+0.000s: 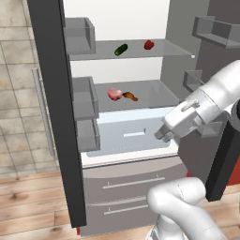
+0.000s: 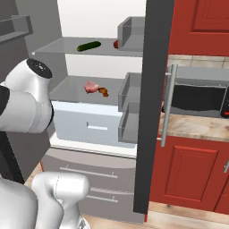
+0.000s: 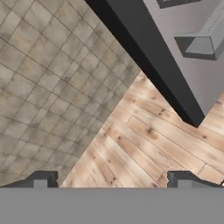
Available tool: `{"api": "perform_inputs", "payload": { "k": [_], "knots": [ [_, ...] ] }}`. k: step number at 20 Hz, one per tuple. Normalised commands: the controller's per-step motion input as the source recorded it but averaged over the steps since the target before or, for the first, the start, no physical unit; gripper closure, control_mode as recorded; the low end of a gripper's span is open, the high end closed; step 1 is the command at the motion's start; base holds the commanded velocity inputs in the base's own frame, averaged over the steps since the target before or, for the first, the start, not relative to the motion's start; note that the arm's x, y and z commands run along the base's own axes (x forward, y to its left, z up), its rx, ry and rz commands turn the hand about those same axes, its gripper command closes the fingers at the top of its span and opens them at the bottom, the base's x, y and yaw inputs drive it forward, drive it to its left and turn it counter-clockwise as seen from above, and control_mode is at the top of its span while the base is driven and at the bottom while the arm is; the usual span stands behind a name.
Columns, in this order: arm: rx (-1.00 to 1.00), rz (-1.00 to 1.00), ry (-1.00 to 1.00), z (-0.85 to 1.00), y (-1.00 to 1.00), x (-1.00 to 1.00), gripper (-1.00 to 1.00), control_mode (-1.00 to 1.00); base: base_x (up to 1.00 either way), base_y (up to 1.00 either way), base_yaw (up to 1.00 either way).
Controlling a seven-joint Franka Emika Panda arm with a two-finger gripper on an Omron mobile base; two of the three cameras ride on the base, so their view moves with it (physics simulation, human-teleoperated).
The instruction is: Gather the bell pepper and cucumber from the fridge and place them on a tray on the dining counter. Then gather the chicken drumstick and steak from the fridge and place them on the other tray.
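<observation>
All 4 foods look to be sitting in the fridge (image 1: 140, 136) right now, so as far as I can judge nothing's been gathered yet. Doors are open. Top glass shelf has the cucumber (image 1: 121, 49) with the bell pepper (image 1: 148, 45) a bit apart to its right. Shelf below has the steak (image 1: 114, 94) with the chicken drumstick (image 1: 130, 96) just beside it, maybe touching, hard to say.

Gripper (image 3: 113, 177) is spread wide and holding nothing. Hand camera is looking down at wood floor and tiled wall past the dark edge of a fridge door, so the hand isn't even aimed at the shelves. Basically the whole job is left: 2 veg to a tray, then 2 meats to the other one.

Room-wise, the shelf fronts are open and the foods sit mid-shelf, which should make reaching in okay. Door bins (image 1: 86, 101) stick out on both sides though, and the left door's edge (image 1: 56, 108) stands close, so I'd guess the elbow needs watching when swinging in.
</observation>
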Motion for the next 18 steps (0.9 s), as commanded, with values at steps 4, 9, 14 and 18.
{"api": "perform_inputs", "payload": {
  "k": [4, 9, 14, 18],
  "knots": [
    [-0.13, -0.34, -0.07, 0.00, -0.46, -0.28, -1.00, -1.00, 0.00, 0.00, 0.00],
    [-0.15, -0.35, -0.02, -0.01, -0.32, -0.04, -1.00, -1.00, 0.00, 0.00, 0.00],
    [-0.15, -0.32, 0.00, -0.01, -0.19, 0.05, -1.00, -1.00, 0.00, 0.00, 0.00],
    [-0.16, -0.28, 0.00, 0.00, -0.21, 0.08, -1.00, -1.00, 0.00, 0.00, 0.00]
  ]
}}
